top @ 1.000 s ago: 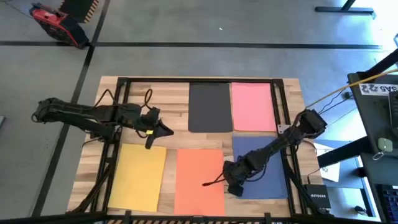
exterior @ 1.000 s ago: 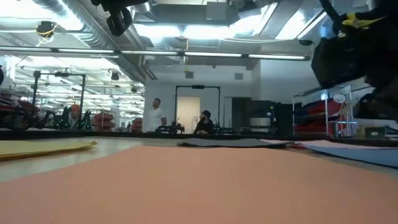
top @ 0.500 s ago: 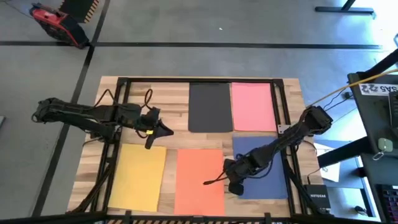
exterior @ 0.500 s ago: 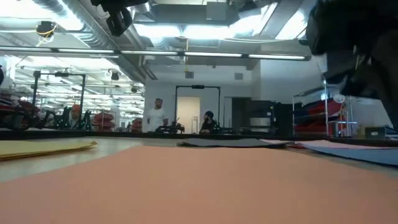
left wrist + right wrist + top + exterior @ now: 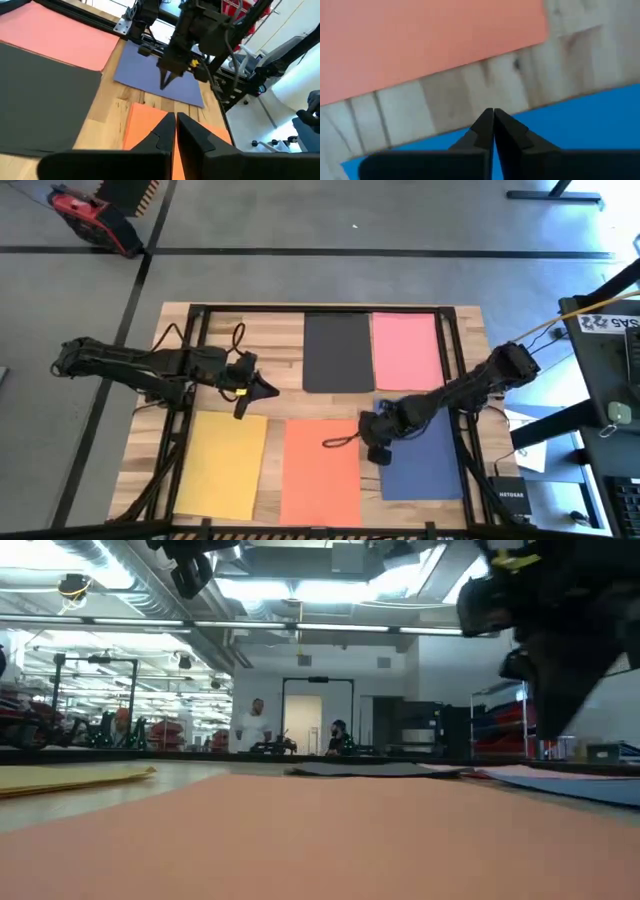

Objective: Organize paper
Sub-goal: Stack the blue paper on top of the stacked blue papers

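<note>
Five sheets of paper lie flat on the wooden table: black [image 5: 338, 352] and pink [image 5: 406, 350] at the far side, yellow [image 5: 222, 463], orange [image 5: 322, 472] and blue [image 5: 422, 455] at the near side. My right gripper [image 5: 378, 442] is shut and points down over the blue sheet's left edge [image 5: 445, 142]. In the low view its tips [image 5: 546, 732] stand above table level. My left gripper [image 5: 268, 389] is shut and hangs still over bare wood between the yellow and black sheets, pointing toward the right.
Black metal rails [image 5: 452, 345] frame the tabletop at the left, far and right sides. A coiled cable [image 5: 238, 335] lies by the left arm. A strip of bare wood [image 5: 470, 85] separates the blue and orange sheets. A small box [image 5: 512, 500] sits off the near right corner.
My right gripper has moved toward the table's far edge along the blue sheet's left edge, staying shut. The sheets lie where they were.
</note>
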